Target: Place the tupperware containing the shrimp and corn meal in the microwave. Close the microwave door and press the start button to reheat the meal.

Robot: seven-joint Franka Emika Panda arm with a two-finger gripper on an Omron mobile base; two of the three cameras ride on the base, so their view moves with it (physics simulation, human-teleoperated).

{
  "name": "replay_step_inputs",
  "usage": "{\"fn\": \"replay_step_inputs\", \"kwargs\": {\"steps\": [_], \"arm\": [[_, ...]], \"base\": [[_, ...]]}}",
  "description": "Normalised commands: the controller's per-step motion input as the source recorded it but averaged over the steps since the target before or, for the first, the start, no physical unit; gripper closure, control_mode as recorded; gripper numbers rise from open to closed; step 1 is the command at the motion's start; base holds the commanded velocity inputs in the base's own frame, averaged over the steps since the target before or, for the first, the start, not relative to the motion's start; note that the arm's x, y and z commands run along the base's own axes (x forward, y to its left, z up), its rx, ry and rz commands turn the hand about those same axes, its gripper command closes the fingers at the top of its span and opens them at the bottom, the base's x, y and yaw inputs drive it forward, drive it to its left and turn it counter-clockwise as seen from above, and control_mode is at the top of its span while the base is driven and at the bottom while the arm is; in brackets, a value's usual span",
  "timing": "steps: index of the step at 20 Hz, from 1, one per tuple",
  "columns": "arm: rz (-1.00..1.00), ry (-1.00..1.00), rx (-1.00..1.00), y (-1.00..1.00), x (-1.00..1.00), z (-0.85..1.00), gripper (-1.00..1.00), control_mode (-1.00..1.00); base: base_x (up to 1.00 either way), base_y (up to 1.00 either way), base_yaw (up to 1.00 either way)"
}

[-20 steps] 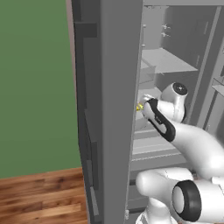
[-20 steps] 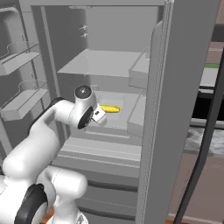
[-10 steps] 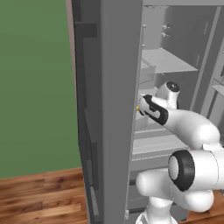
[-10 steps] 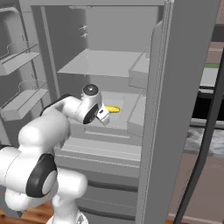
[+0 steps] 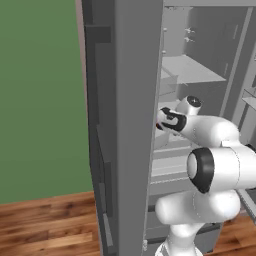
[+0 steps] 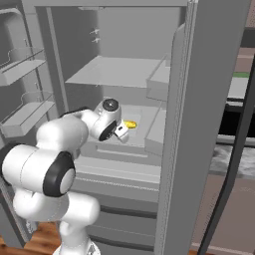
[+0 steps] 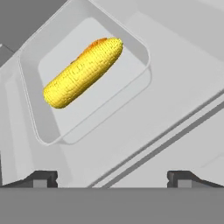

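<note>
The gripper (image 7: pixel 112 177) is spread wide, holding nothing, low in the frame. Upper left, the tupperware (image 7: pixel 31 94) holds the corn (image 7: pixel 81 72) with the shrimp (image 7: pixel 94 45) tucked behind.

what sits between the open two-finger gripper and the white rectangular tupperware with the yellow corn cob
Nothing: in the hand view only bare grey fridge shelf lies between the open gripper and the white rectangular tupperware, where the yellow corn cob hides most of the orange shrimp.
</note>
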Motion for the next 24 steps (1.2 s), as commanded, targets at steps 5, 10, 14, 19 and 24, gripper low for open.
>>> {"fn": "replay_step_inputs", "kwargs": {"steps": [5, 10, 14, 19, 24], "arm": [[-0.01, 0.0, 0.02, -0.09, 0.39, -0.21, -1.0, -1.0], [-0.03, 0.0, 0.0, -0.03, 0.31, -0.3, -1.0, -1.0], [-0.03, 0.0, 0.0, 0.0, 0.3, -0.36, -1.0, -1.0], [-0.04, 0.0, 0.0, 0.0, 0.29, -0.36, -1.0, -1.0], [-0.05, 0.01, 0.0, 0.0, 0.26, -0.35, -1.0, -1.0]], "base": [[0.0, 0.0, 0.0], [0.0, 0.0, 0.0], [0.0, 0.0, 0.0], [0.0, 0.0, 0.0], [0.0, 0.0, 0.0]]}}
